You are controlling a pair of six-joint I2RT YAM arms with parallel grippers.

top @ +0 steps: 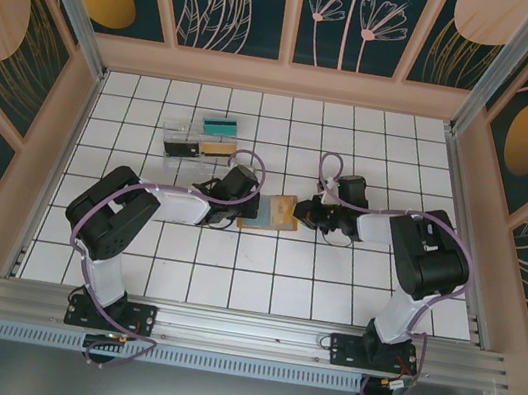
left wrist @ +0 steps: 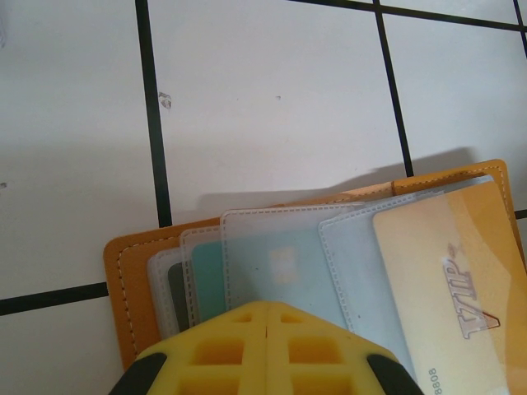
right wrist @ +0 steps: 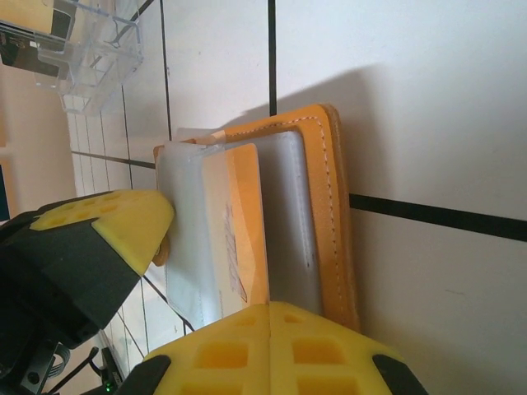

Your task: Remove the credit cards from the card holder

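Card holder (top: 276, 218): lies open and flat in the middle of the desk (top: 330, 290), between the two arms. Left end effector (left wrist: 268, 333): jaws pressed together, tips over the clear sleeves. Right end effector (right wrist: 268, 337): likewise closed, at the orange edge. Yellow VIP card (left wrist: 461, 296) and teal card (left wrist: 206, 280) in sleeves. Clear tray (top: 198, 136) well apart, farther back.

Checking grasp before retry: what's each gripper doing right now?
Left gripper: closed, tips over the flat orange-brown leather card holder; nothing visibly held.
Right gripper: closed, over the same holder; nothing visibly held.
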